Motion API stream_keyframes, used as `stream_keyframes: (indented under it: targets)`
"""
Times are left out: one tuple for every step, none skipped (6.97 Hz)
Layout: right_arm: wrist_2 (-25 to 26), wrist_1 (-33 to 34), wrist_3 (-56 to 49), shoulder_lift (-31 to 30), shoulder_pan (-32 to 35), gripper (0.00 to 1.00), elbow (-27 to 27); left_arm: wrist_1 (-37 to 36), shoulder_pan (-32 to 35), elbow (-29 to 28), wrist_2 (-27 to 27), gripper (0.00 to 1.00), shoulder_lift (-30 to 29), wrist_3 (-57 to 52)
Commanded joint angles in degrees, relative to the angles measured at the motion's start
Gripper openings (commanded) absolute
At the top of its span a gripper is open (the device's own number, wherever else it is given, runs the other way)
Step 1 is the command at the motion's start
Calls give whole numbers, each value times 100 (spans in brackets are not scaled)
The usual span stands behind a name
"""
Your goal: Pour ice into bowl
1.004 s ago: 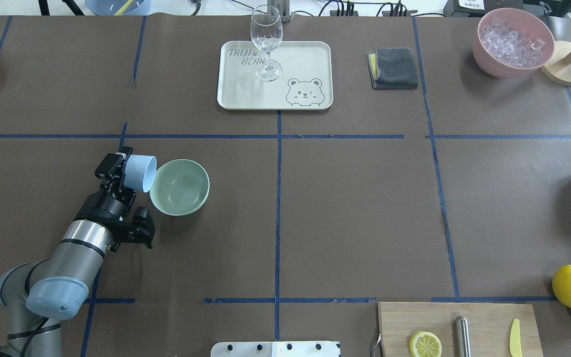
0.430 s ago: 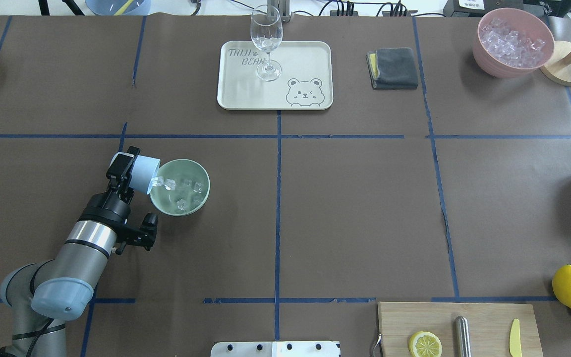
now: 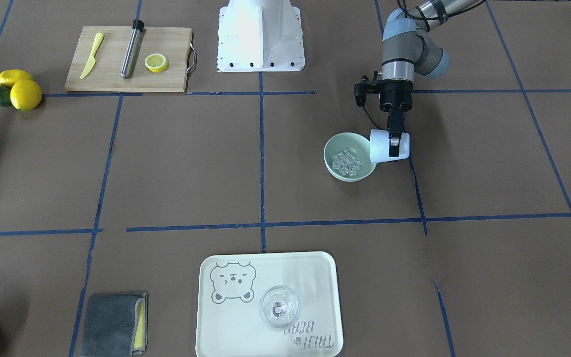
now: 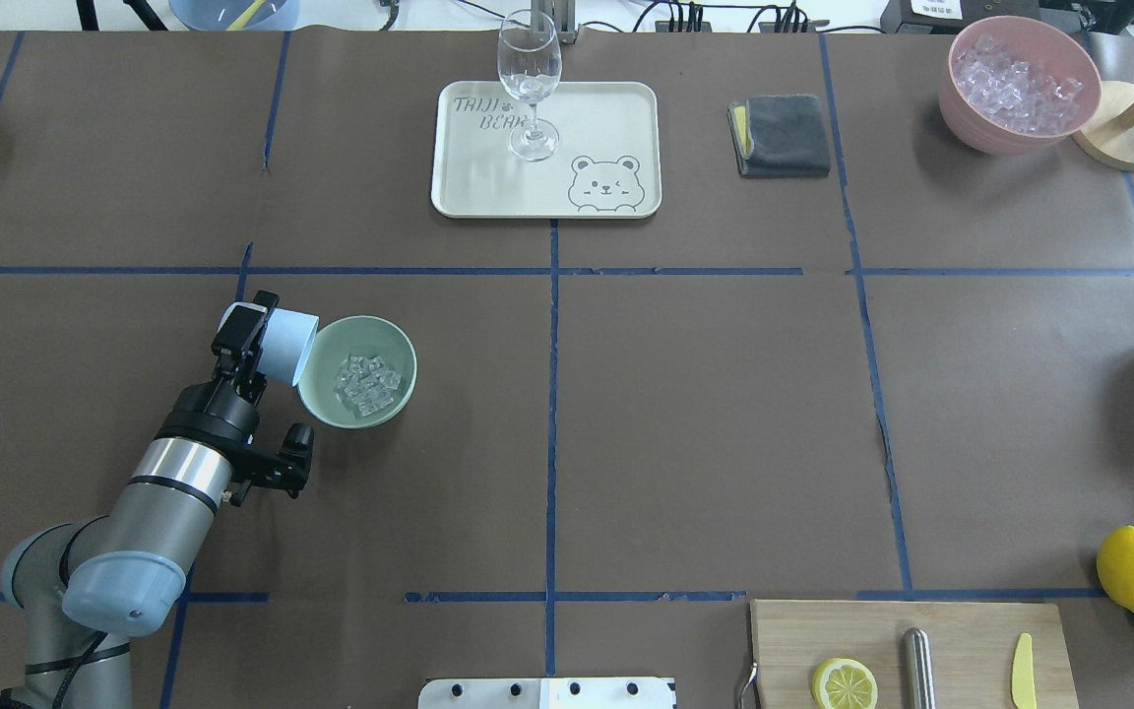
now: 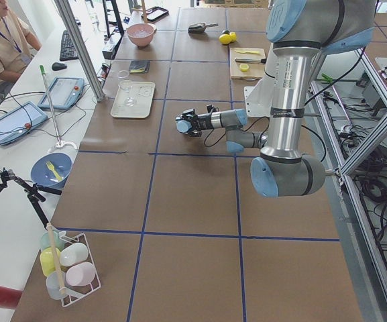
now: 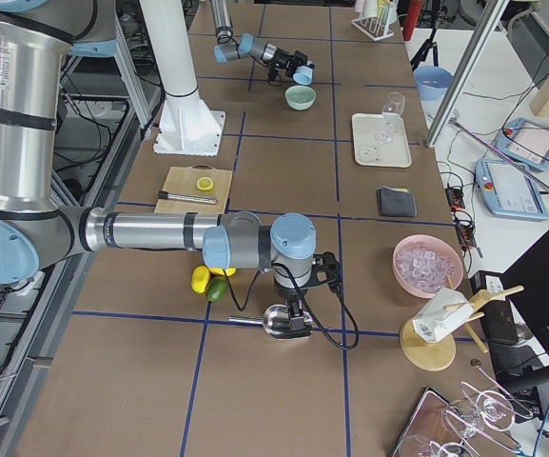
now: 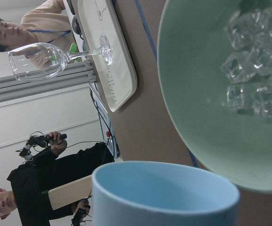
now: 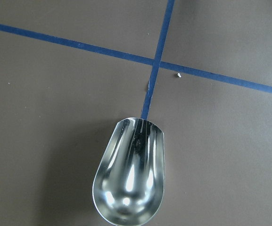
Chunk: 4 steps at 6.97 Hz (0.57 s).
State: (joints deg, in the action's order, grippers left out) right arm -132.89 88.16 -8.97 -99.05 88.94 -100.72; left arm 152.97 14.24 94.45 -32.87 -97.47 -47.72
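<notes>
Dozen-odd ice cubes (image 4: 362,382) lie in the mint bowl (image 4: 371,339). My left gripper (image 4: 250,333) clamps the tipped blue cup (image 4: 289,345) at its rim; tray (image 4: 611,113) and wineglass (image 4: 530,69) well apart. Right gripper (image 6: 298,307), over a scoop (image 8: 130,179): cannot tell.

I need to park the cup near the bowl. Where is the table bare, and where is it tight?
The widest bare patch is the table middle, bordered by the bowl, tray and cutting board. The strip between bowl and tray is bare too. Tight: the bowl's rim, where the left claw holds the cup tipped over it.
</notes>
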Motion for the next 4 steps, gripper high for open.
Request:
stream_keyframes:
  targets:
    - [0, 0, 0, 0, 0, 100, 0, 57, 0, 21, -9, 0, 0, -1]
    - [0, 0, 0, 0, 0, 100, 0, 223, 0, 47, -9, 0, 0, 139]
    - [0, 0, 0, 0, 0, 100, 0, 1025, 0, -48, -9, 0, 0, 462]
    - [0, 0, 0, 0, 0, 100, 0, 1912, -9, -93, -35, 0, 8, 761]
